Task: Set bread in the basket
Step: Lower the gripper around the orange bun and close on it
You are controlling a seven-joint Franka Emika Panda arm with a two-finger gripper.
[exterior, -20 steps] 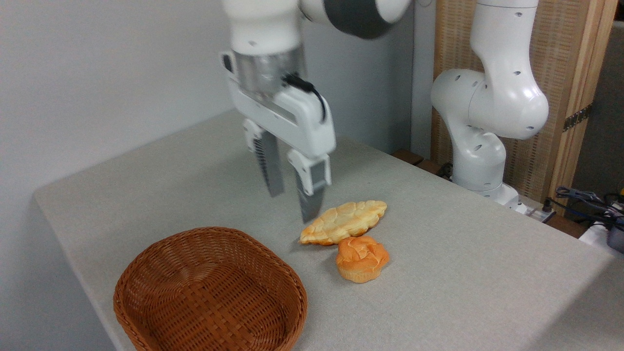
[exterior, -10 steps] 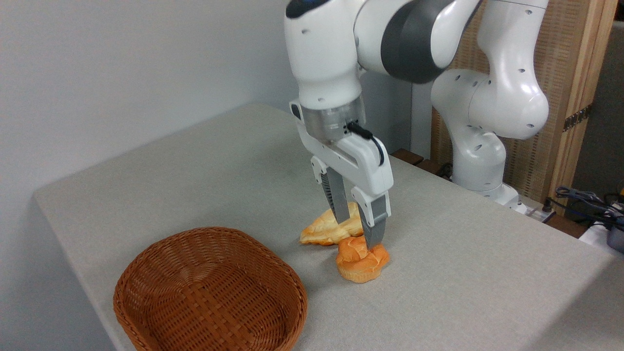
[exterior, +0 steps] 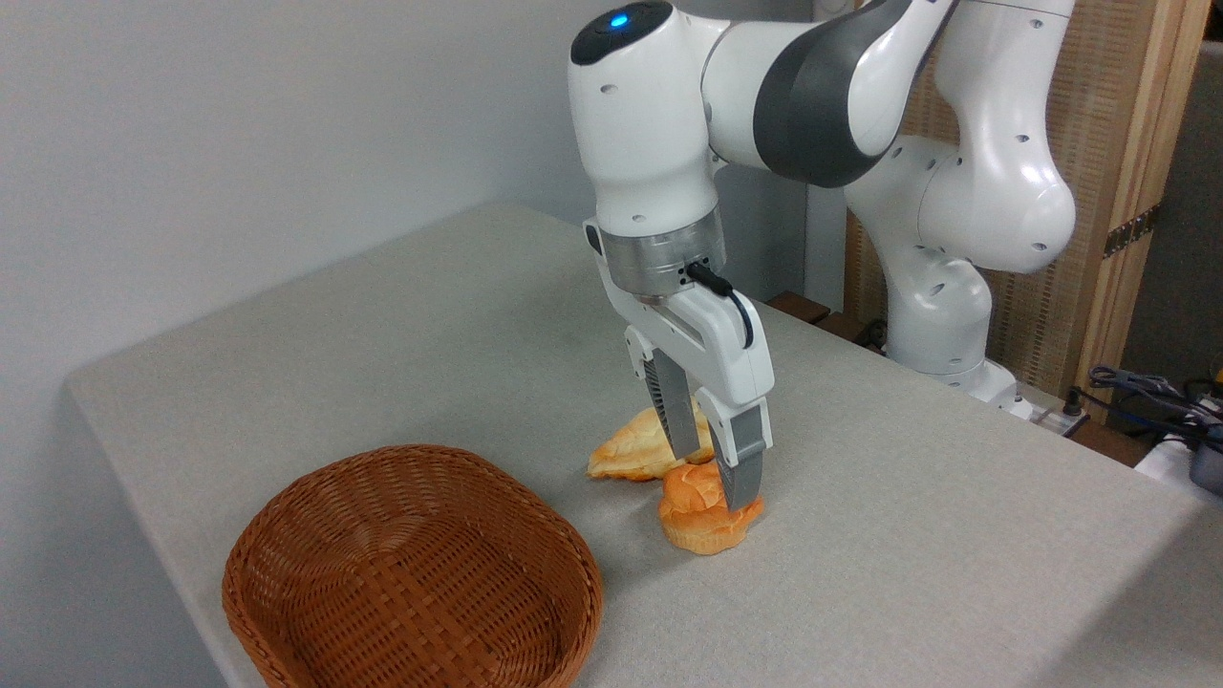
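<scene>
One bread [exterior: 705,521], a round orange-golden bun with swirled top and paler base, sits on the grey surface [exterior: 955,535], right of the basket and apart from it. End effector [exterior: 715,474] is lowered over the bun, pointing down. Near finger tip lies against the bun's top at its right side; far finger descends behind the bun. Jaws stand spread, one either side of the bun's crown; not clamped on it as far as can be seen. Bun rests on the surface, not lifted.

Just behind the bun, touching or nearly so: a flat pale golden loaf [exterior: 635,449], partly hidden by the fingers.

Basket [exterior: 413,575], brown wicker, shallow, at the surface's front left edge, nothing in it.

White arm reaches in from its base at right rear.
</scene>
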